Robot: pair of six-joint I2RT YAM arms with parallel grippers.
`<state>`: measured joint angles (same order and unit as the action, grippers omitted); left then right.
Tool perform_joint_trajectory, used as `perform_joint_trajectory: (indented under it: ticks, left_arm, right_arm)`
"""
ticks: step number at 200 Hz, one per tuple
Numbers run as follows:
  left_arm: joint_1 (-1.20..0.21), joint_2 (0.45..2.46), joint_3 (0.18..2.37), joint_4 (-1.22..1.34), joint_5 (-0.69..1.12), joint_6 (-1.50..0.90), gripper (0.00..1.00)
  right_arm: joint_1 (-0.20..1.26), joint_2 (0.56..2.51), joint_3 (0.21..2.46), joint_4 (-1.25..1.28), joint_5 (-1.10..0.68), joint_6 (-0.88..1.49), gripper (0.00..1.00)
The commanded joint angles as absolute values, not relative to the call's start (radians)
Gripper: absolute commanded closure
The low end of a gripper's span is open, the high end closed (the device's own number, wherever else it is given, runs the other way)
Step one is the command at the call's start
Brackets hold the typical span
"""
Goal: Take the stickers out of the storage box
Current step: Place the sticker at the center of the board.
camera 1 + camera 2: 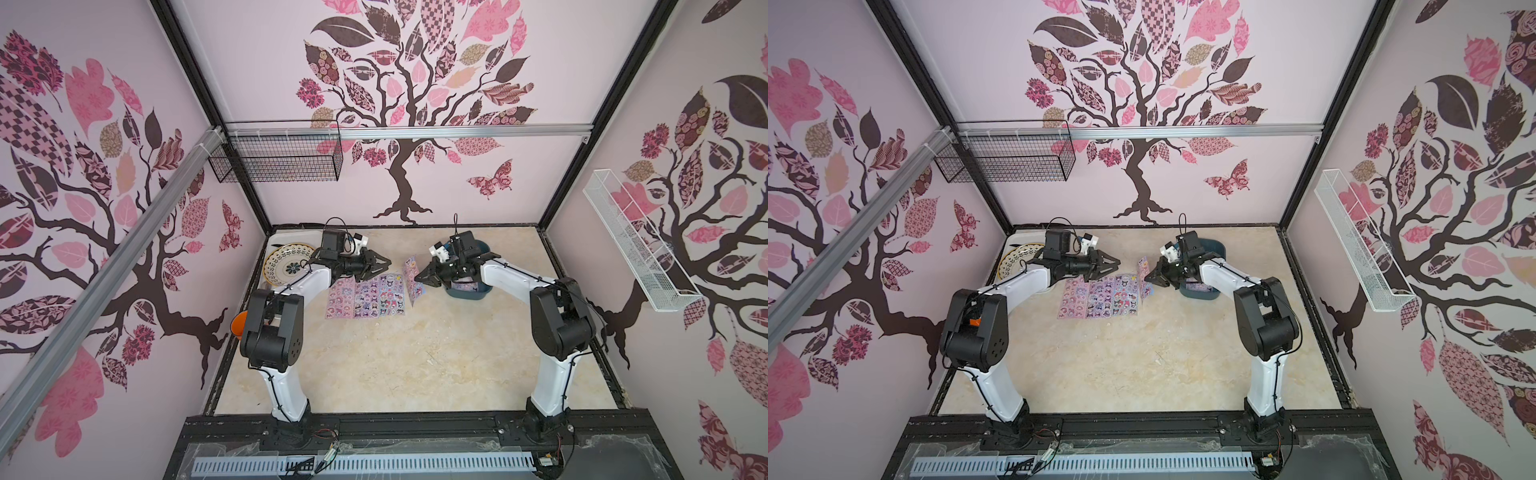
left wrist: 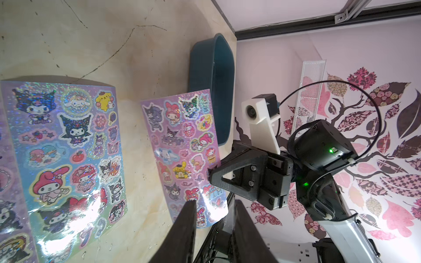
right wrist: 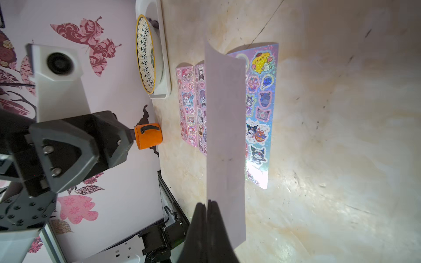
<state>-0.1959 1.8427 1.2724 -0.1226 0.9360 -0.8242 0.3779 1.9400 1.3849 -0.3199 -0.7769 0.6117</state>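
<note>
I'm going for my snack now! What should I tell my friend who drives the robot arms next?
Right gripper: shut on one sticker sheet, held upright between the storage box and the laid-out row.
Left gripper: jaws open, empty, above that row.
Done: a row of sheets lies flat on the table.
Left: lay the held sheet down, then probably fetch the remaining sheets from the box.

Flat row of stickers (image 1: 365,297), one sheet (image 1: 412,274) upright near teal storage box (image 1: 473,296)
</note>
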Motion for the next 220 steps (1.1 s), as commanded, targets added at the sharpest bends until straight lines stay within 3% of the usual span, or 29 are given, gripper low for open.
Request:
perform_joint_trajectory:
  ticks: [1,128,220]
  left_arm:
    - [-0.2,1.831,1.291,-0.197,0.924,-0.733,0.67]
    - [-0.199,1.855,1.295,-0.209,0.944,-0.716,0.67]
    - [-0.199,1.849,1.291,-0.21,0.951,-0.71,0.67]
  right_arm:
    - [0.368,1.974,1.357,-0.314,-0.709,0.572,1.0]
    - [0.345,1.976,1.23,-0.311,-0.424,0.502,1.0]
    - [0.377,2.078,1.369,-0.358,-0.425,0.498,1.0]
